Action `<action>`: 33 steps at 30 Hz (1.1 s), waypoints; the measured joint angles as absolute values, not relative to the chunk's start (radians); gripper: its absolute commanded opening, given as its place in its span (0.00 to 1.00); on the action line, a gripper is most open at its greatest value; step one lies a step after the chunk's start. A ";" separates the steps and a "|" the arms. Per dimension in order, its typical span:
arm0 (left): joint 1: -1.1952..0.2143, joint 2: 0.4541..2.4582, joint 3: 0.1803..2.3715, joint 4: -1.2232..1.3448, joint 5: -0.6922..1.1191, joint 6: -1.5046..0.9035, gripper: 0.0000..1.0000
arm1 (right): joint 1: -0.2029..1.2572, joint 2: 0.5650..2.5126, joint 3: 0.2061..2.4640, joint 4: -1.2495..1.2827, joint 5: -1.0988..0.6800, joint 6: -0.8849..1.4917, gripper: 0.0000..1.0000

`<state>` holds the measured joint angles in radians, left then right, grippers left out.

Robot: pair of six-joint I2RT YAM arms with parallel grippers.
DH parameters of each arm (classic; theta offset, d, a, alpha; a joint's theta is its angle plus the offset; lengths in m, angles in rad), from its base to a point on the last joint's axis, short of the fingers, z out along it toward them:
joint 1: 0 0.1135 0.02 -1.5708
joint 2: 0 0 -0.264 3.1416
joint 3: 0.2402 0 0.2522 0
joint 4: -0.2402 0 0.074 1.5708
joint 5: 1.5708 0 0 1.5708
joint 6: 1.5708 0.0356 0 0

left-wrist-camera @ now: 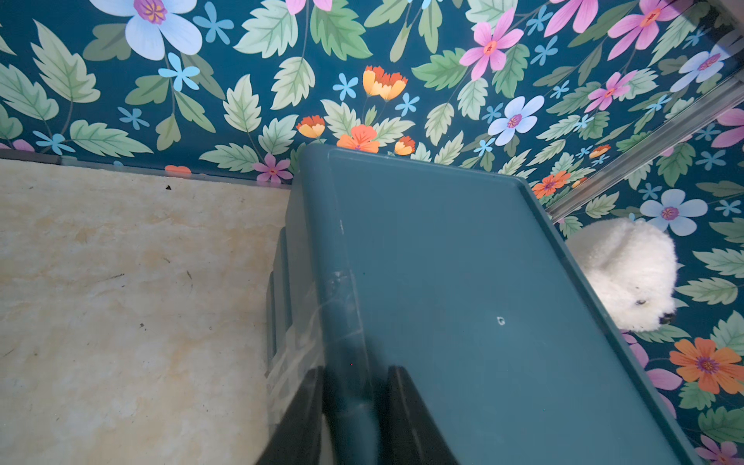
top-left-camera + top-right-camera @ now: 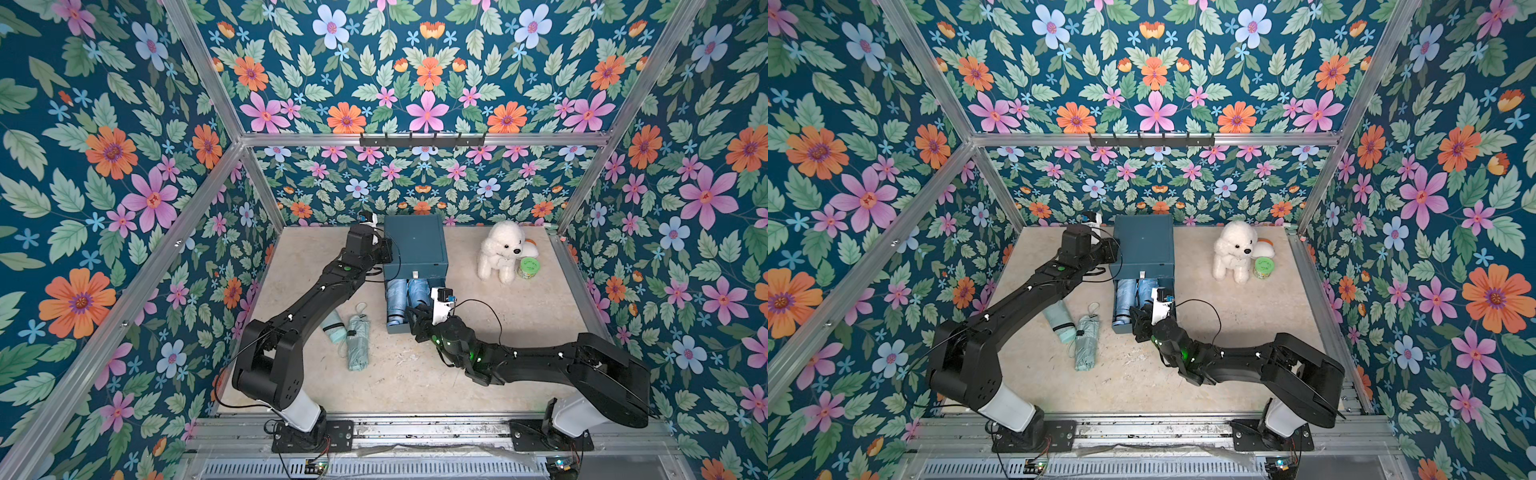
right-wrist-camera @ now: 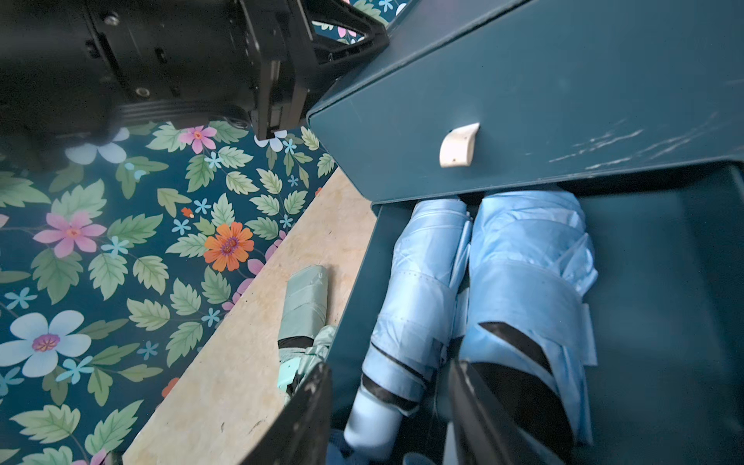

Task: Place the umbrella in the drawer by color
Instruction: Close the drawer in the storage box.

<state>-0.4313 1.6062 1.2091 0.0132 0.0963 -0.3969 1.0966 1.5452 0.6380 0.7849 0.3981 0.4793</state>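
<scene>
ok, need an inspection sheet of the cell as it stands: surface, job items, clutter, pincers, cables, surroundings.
Surface: beige tabletop, scuffed, no spills seen.
Job's things: teal cabinet, bottom drawer open, two blue umbrellas inside; two mint umbrellas lying on the tabletop beside it.
Clutter: plush dog and green can near the back wall.
Pincers: left pincer clamped on the cabinet's top edge; right pincer open over the drawer, holding nothing.
Cables: black cable looping off each arm, no snag seen.
Surroundings: floral walls, bare hook rail.
</scene>
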 measured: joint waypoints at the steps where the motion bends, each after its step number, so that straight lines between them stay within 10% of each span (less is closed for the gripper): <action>1: -0.431 1.606 1.210 0.014 0.096 -0.395 0.31 | 1.109 1.533 0.632 0.772 0.405 0.477 0.53; 11: -0.431 1.618 1.219 0.010 0.094 -0.394 0.31 | 1.266 1.389 0.457 0.664 0.494 0.544 0.51; 33: -0.432 1.624 1.219 0.039 0.060 -0.395 0.31 | 1.179 1.738 0.613 0.836 0.598 0.343 0.49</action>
